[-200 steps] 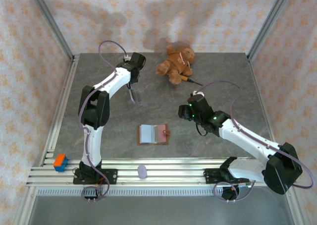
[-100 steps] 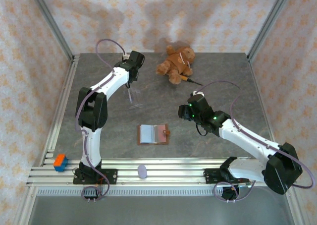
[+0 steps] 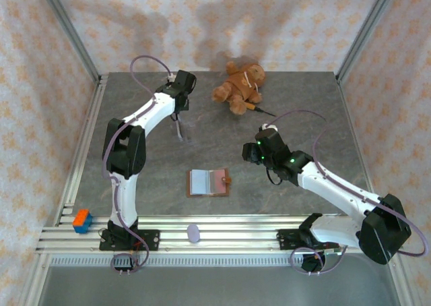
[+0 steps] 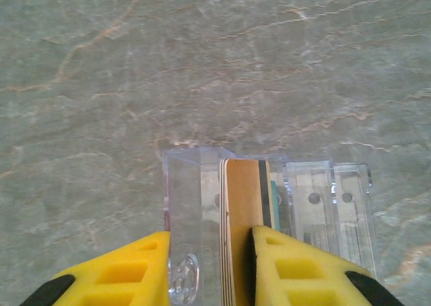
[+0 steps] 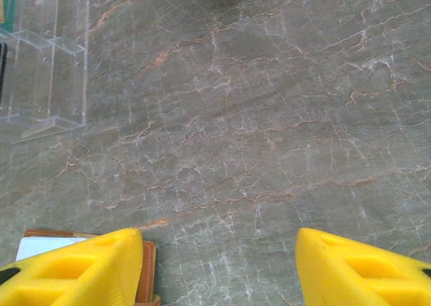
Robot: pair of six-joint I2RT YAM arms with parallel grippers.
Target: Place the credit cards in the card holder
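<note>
Left wrist view: left gripper aimed down at the grey marble table, yellow fingers set pretty close together.
Credit cards: standing on edge in a clear stand, right between the left gripper's fingers. Tan one up against the right-side pad, teal one peeking out just behind.
Left grip: straddling one clear wall of the stand plus the credit cards. Honestly can't tell whether actually squeezing or just touching.
Right gripper: fingers well apart, only bare table between them.
Card holder: brown, lying open on the table, tucked just under the right gripper's left-side finger, well apart from the left gripper.
Teddy bear: lying at the far side of the table, beyond the right gripper.
</note>
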